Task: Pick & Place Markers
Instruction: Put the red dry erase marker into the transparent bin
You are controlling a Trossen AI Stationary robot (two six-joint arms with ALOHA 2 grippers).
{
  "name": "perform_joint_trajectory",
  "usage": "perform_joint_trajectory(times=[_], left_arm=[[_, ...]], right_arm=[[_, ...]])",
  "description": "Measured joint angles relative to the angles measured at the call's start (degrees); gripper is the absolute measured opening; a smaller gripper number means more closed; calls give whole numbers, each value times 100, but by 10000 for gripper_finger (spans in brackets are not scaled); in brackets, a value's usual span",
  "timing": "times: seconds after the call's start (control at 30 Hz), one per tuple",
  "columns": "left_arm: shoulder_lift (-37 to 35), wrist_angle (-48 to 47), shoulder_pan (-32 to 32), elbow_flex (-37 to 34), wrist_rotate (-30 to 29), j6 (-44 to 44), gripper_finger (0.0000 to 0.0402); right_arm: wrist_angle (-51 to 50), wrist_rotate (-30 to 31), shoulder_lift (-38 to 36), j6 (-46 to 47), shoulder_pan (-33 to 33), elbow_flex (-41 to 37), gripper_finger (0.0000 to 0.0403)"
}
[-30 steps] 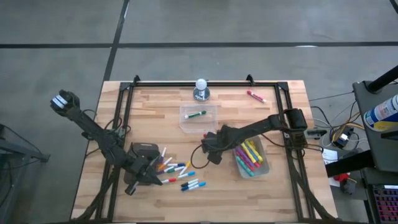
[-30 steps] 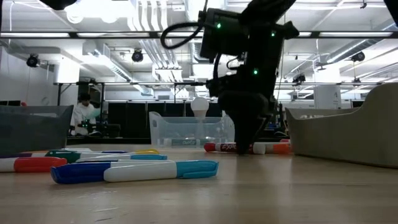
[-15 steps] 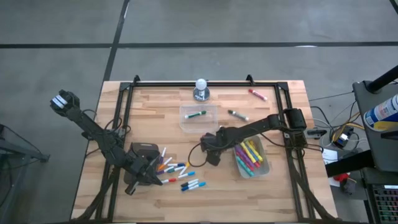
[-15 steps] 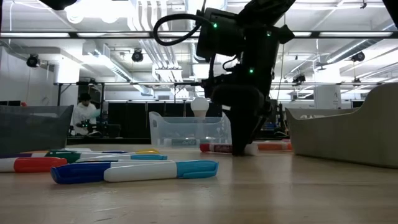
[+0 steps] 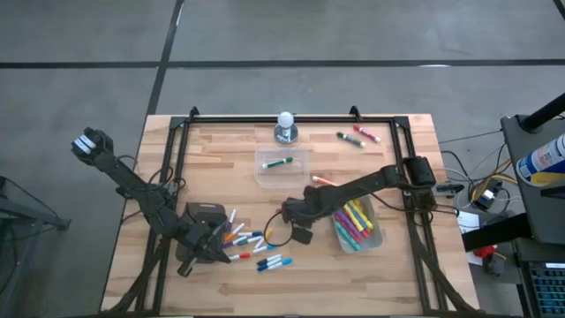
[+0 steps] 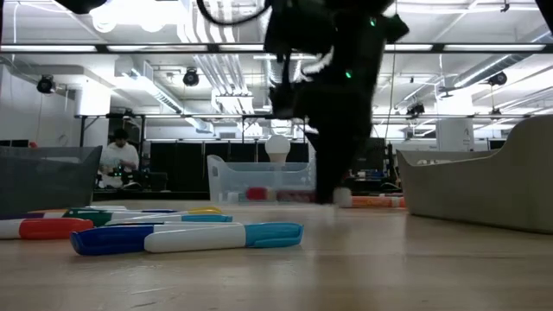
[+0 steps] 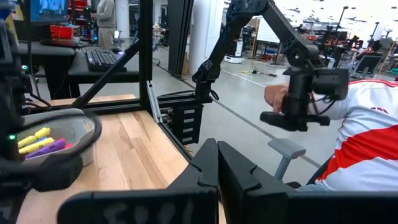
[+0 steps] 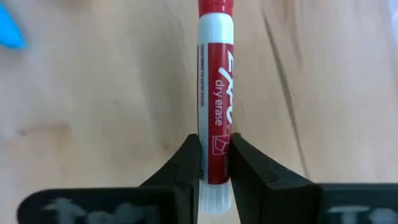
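Observation:
My right gripper (image 5: 295, 214) stands low over the table's middle, shut on a red-and-white marker (image 8: 214, 93) held just off the wood. In the high view the gripper hides that marker. Loose markers (image 5: 252, 243) lie in a pile at the near left, beside my left gripper (image 5: 197, 251), which is shut and holds nothing (image 7: 217, 171). A clear tub (image 5: 357, 226) to the right holds several coloured markers. An orange-red marker (image 5: 322, 181) lies just beyond my right arm. My right gripper pinches the red marker's barrel near its white end (image 8: 214, 180) between its two fingers (image 8: 186, 168). The fingers come from above, pointing down, and lie across the marker. The marker is held just off the table top.
A second clear tub (image 5: 282, 164) with a green marker stands at the far middle, a white bulb-shaped object (image 5: 284, 126) behind it. Two markers (image 5: 356, 137) lie at the far right. A dark tray (image 5: 205, 215) sits by my left gripper. A person (image 7: 367, 143) sits beyond the table.
My right gripper has gone a little toward the table's near and left edges and stands low at the table. A dark marker that lay beside the right arm half a second ago now lies nearer the far edge, next to the red one there.

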Motion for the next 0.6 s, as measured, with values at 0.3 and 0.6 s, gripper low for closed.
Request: perform_joint_trajectory(times=[0.3, 0.6], left_arm=[[0, -1, 0, 0, 0, -17, 0], [4, -57, 0, 0, 0, -313, 0]], right_arm=[[-866, 2184, -455, -620, 249, 790, 54], [-727, 2414, -1117, -1250, -278, 871, 54]])
